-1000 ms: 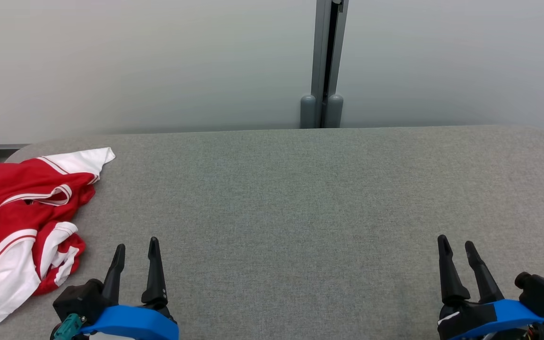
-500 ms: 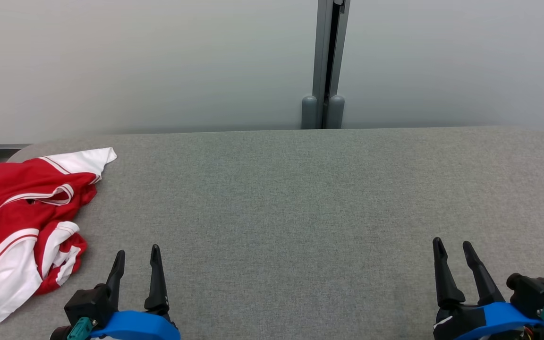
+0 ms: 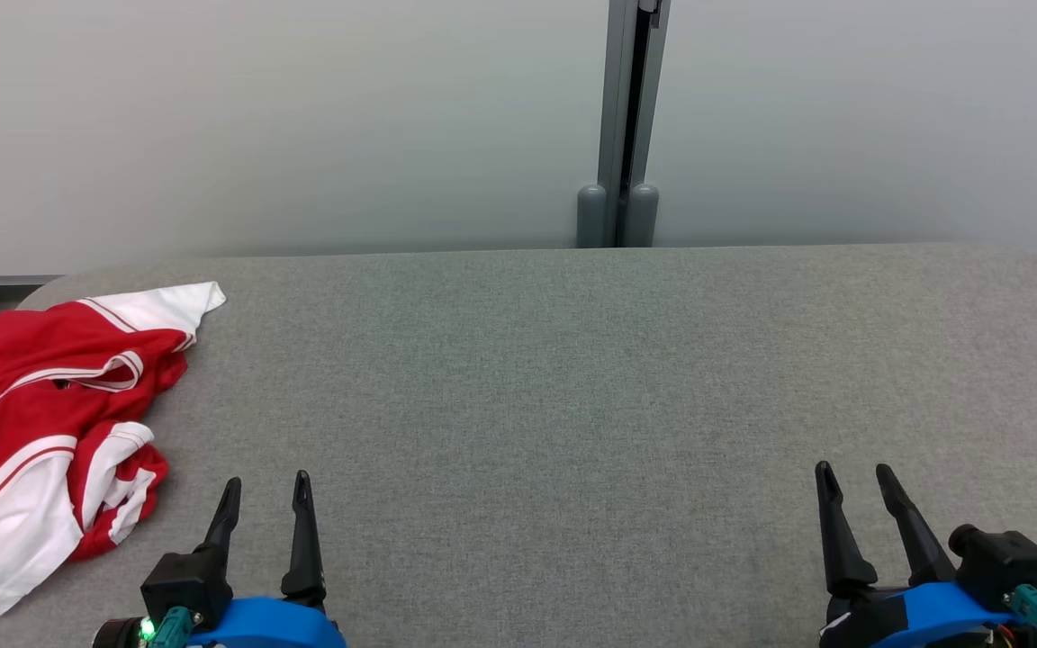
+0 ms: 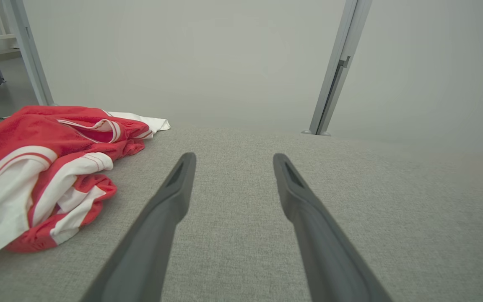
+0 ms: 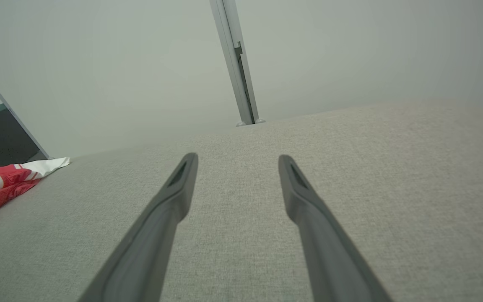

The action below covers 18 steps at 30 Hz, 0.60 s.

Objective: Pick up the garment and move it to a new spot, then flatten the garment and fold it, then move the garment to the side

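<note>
Pale wall across the upper frame, with a metal post right of centre. Grey fabric-topped desk below. Red-and-white garment crumpled at the desk's left edge, mid-left of frame. Left claw at lower left, spread wide, empty, near the garment but not touching. Right claw at lower right, equally wide, empty, well apart from the garment.

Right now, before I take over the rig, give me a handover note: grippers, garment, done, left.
Left gripper: open, empty, beside the garment, not touching it.
Right gripper: open, empty, over bare table at the right.
Garment: red and white, crumpled at the table's left end.
Done: nothing; garment not yet picked up.
Left: pick up, relocate, flatten, fold, move aside.
</note>
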Tool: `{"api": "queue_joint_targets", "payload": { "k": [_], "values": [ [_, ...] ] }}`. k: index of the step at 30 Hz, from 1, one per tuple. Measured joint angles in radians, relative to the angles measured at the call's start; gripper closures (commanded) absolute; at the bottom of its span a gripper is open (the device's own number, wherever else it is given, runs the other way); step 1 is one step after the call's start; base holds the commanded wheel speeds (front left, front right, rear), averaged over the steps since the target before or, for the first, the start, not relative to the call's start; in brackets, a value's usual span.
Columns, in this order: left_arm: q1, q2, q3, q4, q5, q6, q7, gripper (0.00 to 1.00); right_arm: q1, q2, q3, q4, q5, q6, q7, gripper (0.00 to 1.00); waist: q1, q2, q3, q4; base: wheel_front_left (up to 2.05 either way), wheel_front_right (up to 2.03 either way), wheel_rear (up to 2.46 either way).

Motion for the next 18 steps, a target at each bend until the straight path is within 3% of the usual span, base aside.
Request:
{"api": "queue_joint_targets", "payload": {
  "k": [18],
  "values": [
    [0.005, 0.006, -0.015, -0.002, 0.042, 0.016, 0.008, 0.0, 0.007, -0.001, -0.002, 0.007, -0.068, 0.001, -0.016, 0.0, 0.0, 0.0, -0.002, -0.001, 0.0, 0.0, 0.0]
  ]
}}
